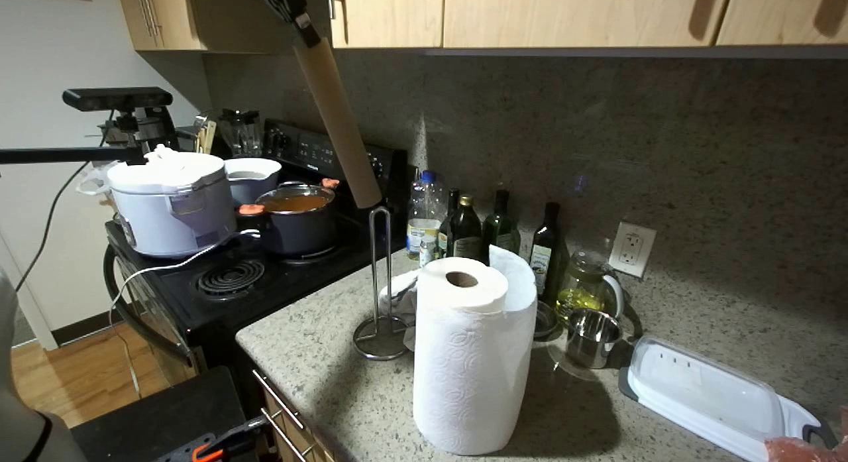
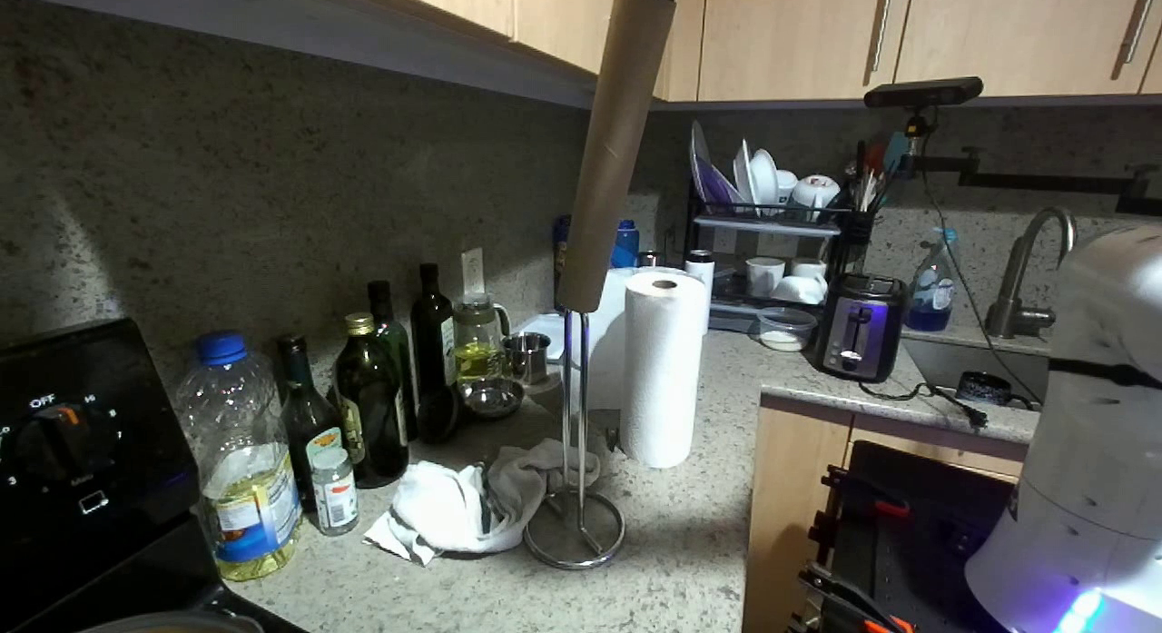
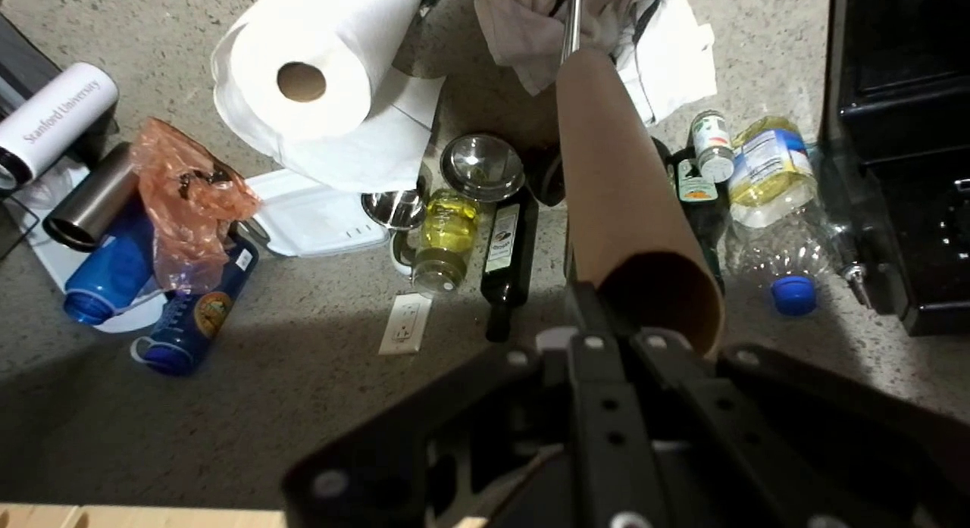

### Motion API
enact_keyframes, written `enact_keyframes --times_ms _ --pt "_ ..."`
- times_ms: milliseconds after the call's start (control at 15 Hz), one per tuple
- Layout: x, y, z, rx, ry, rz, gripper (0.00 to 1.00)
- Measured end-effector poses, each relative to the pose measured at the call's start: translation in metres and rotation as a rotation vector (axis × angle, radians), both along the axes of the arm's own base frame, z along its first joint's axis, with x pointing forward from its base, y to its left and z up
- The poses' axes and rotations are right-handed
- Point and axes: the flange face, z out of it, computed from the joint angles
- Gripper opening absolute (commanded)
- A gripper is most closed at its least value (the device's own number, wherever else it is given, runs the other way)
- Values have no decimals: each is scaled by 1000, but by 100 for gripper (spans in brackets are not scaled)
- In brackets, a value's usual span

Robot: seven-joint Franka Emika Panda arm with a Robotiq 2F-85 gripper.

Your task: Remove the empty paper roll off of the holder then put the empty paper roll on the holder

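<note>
The empty paper roll (image 1: 339, 127), a slim brown tube, hangs tilted in the air with its lower end at the height of the holder's loop top. My gripper (image 3: 606, 304) is shut on the rim of its upper end, one finger inside the tube and one outside. The holder (image 1: 374, 270), a metal wire loop on a ring base, stands upright on the counter. Its loop top shows just below the roll in an exterior view, but the roll (image 2: 613, 152) covers it from the opposite side. Whether they touch, I cannot tell.
A fat white towel roll (image 1: 457, 376) stands beside the holder. A crumpled cloth (image 2: 454, 515) lies at the ring base. Several bottles (image 2: 368, 397) line the backsplash. Cabinets (image 1: 583, 14) overhang the counter; the stove (image 1: 232, 276) carries pots.
</note>
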Motion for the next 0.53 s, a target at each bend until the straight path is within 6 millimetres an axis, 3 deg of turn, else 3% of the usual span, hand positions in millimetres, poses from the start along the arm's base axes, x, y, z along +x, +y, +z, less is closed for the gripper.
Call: enact_keyframes --times_ms 533 --pt "9 -2 -7 2 23 -5 0"
